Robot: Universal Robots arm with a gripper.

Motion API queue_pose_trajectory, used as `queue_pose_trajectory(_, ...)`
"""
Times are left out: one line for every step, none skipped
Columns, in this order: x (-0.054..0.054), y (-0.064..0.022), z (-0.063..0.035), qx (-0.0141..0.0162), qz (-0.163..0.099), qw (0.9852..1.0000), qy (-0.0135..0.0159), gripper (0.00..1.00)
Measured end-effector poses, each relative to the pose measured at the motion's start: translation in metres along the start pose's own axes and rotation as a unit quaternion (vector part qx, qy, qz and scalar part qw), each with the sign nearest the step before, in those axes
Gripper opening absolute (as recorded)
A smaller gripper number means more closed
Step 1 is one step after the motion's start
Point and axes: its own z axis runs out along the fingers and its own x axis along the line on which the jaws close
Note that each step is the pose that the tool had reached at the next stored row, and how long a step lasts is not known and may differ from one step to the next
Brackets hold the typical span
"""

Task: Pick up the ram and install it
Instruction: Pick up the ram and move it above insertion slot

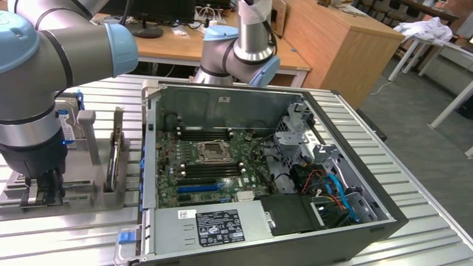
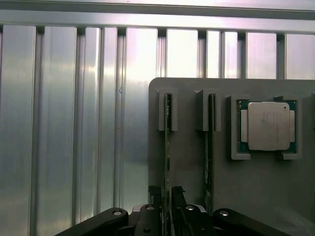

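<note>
Long, thin ram, green-edged, seen edge-on, standing in a slot of the grey holder on the ribbed metal desk, gripper straddling its end, clamped or not unclear

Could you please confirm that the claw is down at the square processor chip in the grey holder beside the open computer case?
Not quite: in the wrist view the claw is down at the ram in the grey holder; the processor chip lies apart from it.
</note>
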Motion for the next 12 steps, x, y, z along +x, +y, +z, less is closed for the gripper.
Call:
queue_pose_trajectory(-0.0001, -0.0001, 0.0002, 0.0001, 0.000, 1.0000, -0.0001, 0.23)
queue_pose_trajectory(-0.0004, -0.0001, 0.0002, 0.0001, 0.000, 1.0000, -0.0001, 0.23)
queue_pose_trajectory(-0.0007, -0.0001, 0.0001, 0.0000, 0.000, 1.0000, -0.0001, 0.23)
queue_pose_trajectory(-0.0010, 0.0000, 0.0000, 0.0000, 0.000, 1.0000, 0.0000, 0.23)
queue_pose_trajectory(-0.0010, 0.0000, 0.0000, 0.0000, 0.000, 1.0000, 0.0000, 0.23)
queue_pose_trajectory(-0.0011, 0.0000, 0.0000, 0.0000, 0.000, 1.0000, 0.0000, 0.23)
queue_pose_trajectory(-0.0014, 0.0000, 0.0000, 0.0000, 0.000, 1.0000, 0.0000, 0.23)
queue_pose_trajectory(-0.0014, 0.0000, 0.0000, 0.0000, 0.000, 1.0000, 0.0000, 0.23)
queue_pose_trajectory(-0.0014, 0.0000, 0.0000, 0.0000, 0.000, 1.0000, 0.0000, 0.23)
queue_pose_trajectory(-0.0013, 0.0000, 0.0000, 0.0000, 0.000, 1.0000, 0.0000, 0.23)
queue_pose_trajectory(-0.0011, 0.0001, 0.0000, -0.0001, 0.000, 1.0000, 0.0000, 0.23)
queue_pose_trajectory(-0.0008, 0.0001, -0.0001, -0.0001, 0.000, 1.0000, 0.0000, 0.23)
